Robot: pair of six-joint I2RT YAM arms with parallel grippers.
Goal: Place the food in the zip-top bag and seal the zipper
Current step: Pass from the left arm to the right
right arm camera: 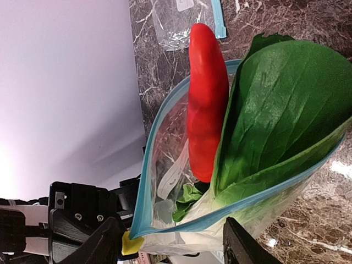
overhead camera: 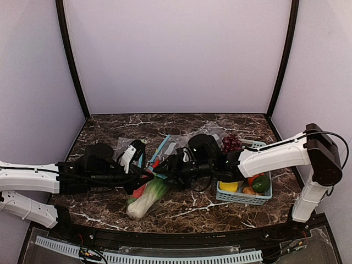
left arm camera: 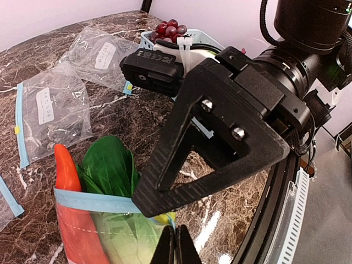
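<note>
The zip-top bag [overhead camera: 144,202] is held up above the marble between the arms, its mouth toward the back. A leafy vegetable [right arm camera: 280,110] and a red-orange tapered vegetable [right arm camera: 208,99] stick out of that mouth. The light-blue zipper [right arm camera: 144,181] gapes in a wide loop, with a yellow slider [right arm camera: 129,242] at one corner. My left gripper [left arm camera: 176,247] is shut on the bag's edge at the zipper end. My right gripper [right arm camera: 173,223] is open, its fingers either side of the bag's mouth. One of its fingers [left arm camera: 220,148] fills the left wrist view.
A blue basket [overhead camera: 240,197] at the right holds round fruit, with purple grapes [overhead camera: 231,142] at its far end. Smaller clear bags [left arm camera: 49,110] with blue strips lie flat behind the big bag. Both arms crowd the middle of the table.
</note>
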